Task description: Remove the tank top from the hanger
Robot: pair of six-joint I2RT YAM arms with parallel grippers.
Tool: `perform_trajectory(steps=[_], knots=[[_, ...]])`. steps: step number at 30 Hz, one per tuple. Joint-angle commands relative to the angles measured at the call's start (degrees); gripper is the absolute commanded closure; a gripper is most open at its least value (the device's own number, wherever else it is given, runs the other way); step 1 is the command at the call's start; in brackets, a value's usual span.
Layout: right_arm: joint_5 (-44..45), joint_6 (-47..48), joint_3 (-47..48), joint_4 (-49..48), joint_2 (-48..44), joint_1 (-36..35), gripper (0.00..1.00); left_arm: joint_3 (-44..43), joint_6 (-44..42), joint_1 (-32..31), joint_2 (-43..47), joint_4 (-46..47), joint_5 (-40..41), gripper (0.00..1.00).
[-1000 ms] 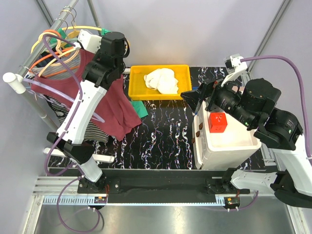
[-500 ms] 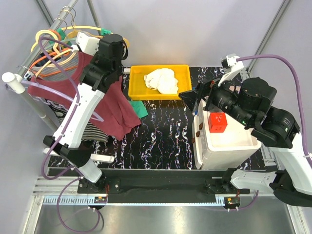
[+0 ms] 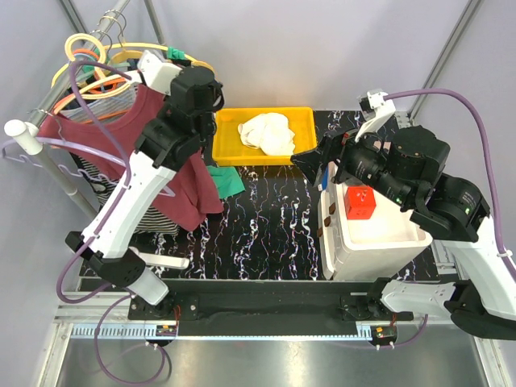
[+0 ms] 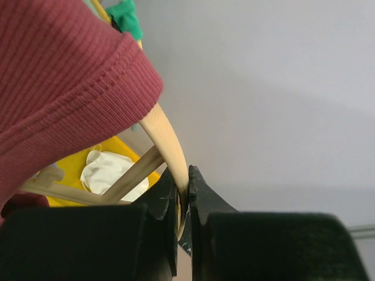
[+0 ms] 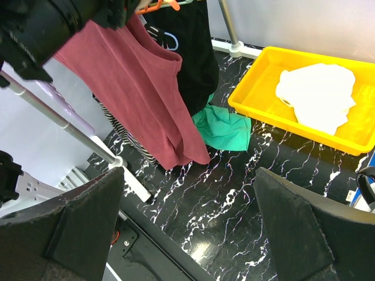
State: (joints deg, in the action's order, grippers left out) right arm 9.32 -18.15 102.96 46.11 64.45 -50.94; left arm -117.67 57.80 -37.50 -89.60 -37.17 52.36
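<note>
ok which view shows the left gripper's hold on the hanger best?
Left wrist: the left gripper is shut on the wooden hanger just past the tank top. Top external shows the arm there, contact hidden. Right wrist shows the garment, not the grip.

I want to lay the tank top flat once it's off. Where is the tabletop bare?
The widest bare stretch of black marbled tabletop lies in the middle, bordered by the hanging maroon tank top and green cloth on the left, the yellow tray behind and the white foam box on the right. The left side under the clothes rack is crowded.
</note>
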Motion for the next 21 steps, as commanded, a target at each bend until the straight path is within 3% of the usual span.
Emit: perform_trajectory(steps=[1,15,21], knots=[[-0.5,-0.7,0.0,-2.2,-1.2,0.3,0.0,1.9,-6.1,-5.1,2.9,4.1,3.8,1.0],[4.5,-2.5,-8.2,6.3,-9.3,0.2,0.0,15.9,-4.3,-23.3,11.3,4.4,2.5,1.0],[7.1,-6.5,-11.0,12.9,-14.3,0.2,0.0,21.4,-10.1,-28.3,15.1,8.7,-7.3,1.0]])
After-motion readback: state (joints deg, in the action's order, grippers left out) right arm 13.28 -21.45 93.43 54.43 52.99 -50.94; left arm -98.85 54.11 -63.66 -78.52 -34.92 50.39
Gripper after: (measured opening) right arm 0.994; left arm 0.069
